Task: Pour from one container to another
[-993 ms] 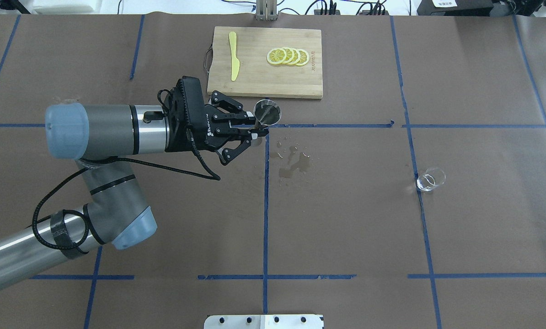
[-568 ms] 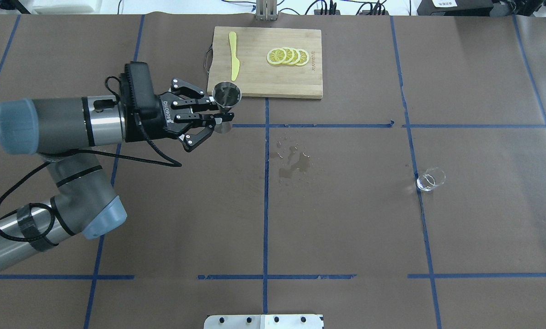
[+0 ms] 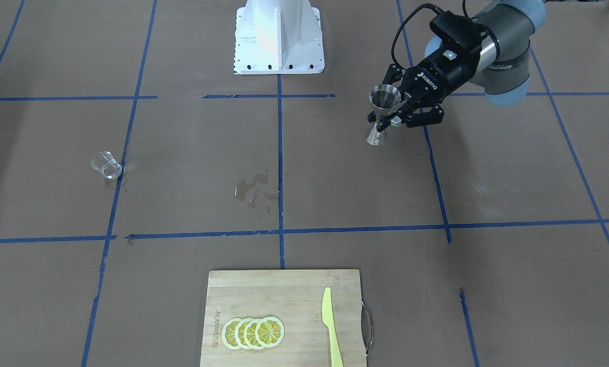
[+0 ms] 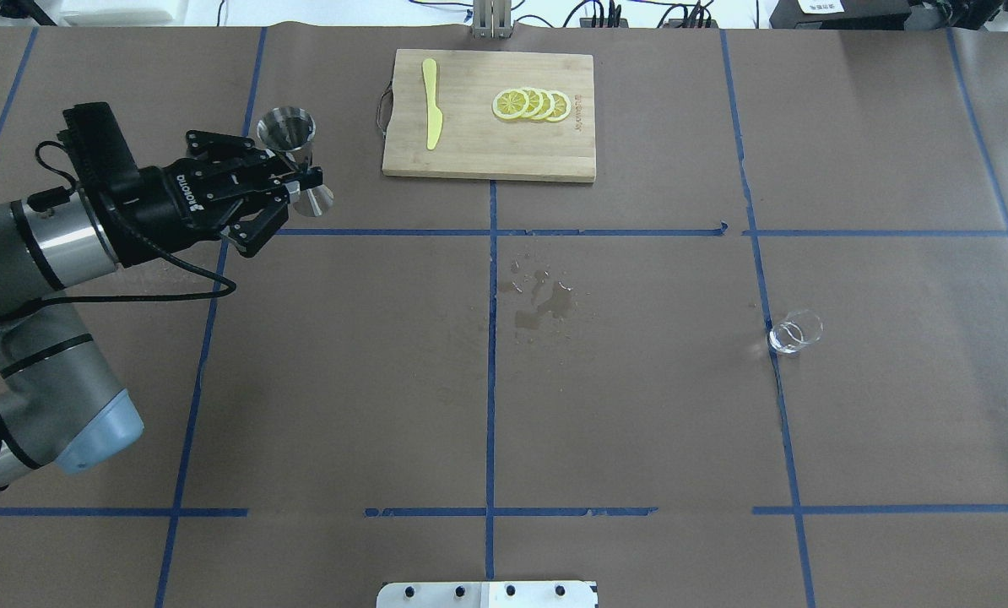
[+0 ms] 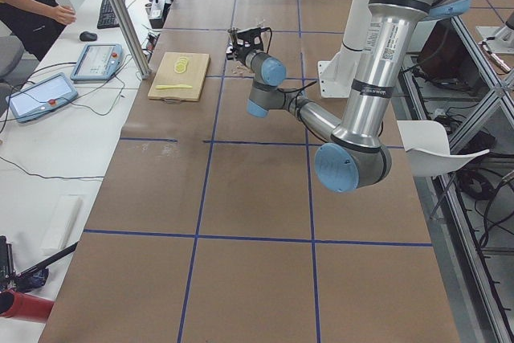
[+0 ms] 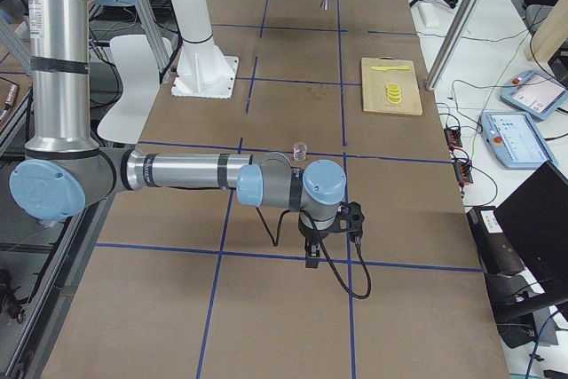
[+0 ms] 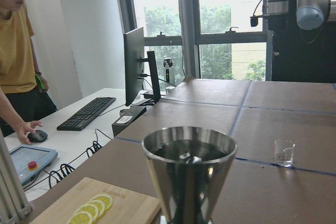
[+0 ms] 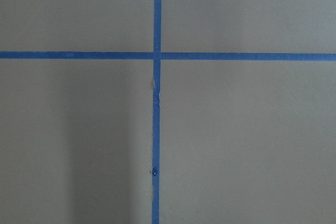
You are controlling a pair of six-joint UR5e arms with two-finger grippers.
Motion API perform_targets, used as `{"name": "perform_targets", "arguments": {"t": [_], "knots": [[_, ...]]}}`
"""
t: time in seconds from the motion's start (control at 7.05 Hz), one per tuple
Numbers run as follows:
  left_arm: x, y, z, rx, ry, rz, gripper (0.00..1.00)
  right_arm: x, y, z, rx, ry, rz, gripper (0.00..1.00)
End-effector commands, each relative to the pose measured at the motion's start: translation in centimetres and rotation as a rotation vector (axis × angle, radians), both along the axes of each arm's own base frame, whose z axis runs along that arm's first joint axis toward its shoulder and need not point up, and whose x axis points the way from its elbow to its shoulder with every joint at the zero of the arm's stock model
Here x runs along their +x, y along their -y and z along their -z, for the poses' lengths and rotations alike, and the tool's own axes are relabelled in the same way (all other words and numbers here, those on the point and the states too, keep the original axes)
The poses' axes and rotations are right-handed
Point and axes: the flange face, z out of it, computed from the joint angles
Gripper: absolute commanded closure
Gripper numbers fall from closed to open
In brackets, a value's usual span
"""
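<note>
left gripper [image 4: 302, 179] clamped on jigger [image 4: 287, 133] waist, upright, beside cutting board [image 4: 487, 152] | glass tumbler [image 4: 795, 330] well apart, right side | right gripper [image 6: 311, 255]: open, empty, above table | risk: jolt or tilt slops contents, adding to puddle [image 4: 542, 300]

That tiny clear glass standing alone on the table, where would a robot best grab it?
Across the side wall of the glass tumbler, around mid-height, approached level from the side. It stands upright, mouth up, with nothing close by, so a side hold probably sits firm on the round wall and leaves the rim free for pouring.
</note>
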Motion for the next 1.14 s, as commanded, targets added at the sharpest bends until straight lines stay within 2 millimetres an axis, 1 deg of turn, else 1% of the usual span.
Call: {"name": "perform_targets", "arguments": {"t": [0.0, 0.14, 0.28, 0.43, 0.57, 0.71, 0.85, 0.99], "knots": [[-3.7, -0.3, -3.4, -0.183, -0.093, 0.179, 1.00, 0.0, 0.1, 0.1, 0.002, -0.002, 0.000, 0.00], [-4.8, -0.6, -5.8, -0.233, -0.076, 0.232, 1.00, 0.0, 0.1, 0.1, 0.003, -0.003, 0.000, 0.00], [-5.5, -0.8, -7.6, -0.292, -0.083, 0.275, 1.00, 0.0, 0.1, 0.1, 0.003, -0.003, 0.001, 0.00], [-5.1, -0.8, -8.0, -0.346, -0.112, 0.314, 1.00, 0.0, 0.1, 0.2, 0.006, -0.003, 0.001, 0.00], [-4.0, -0.6, -8.5, -0.413, -0.094, 0.398, 1.00, 0.0, 0.1, 0.1, 0.004, -0.005, 0.001, 0.00], [-2.6, -1.3, -9.0, -0.446, -0.076, 0.469, 1.00, 0.0, 0.1, 0.1, 0.004, -0.005, 0.001, 0.00], [-1.4, -2.4, -10.1, -0.467, -0.053, 0.532, 1.00, 0.0, 0.1, 0.1, 0.004, -0.005, 0.001, 0.00], [-0.7, -3.2, -10.9, -0.477, -0.033, 0.574, 1.00, 0.0, 0.1, 0.0, 0.003, -0.005, 0.001, 0.00]]}}
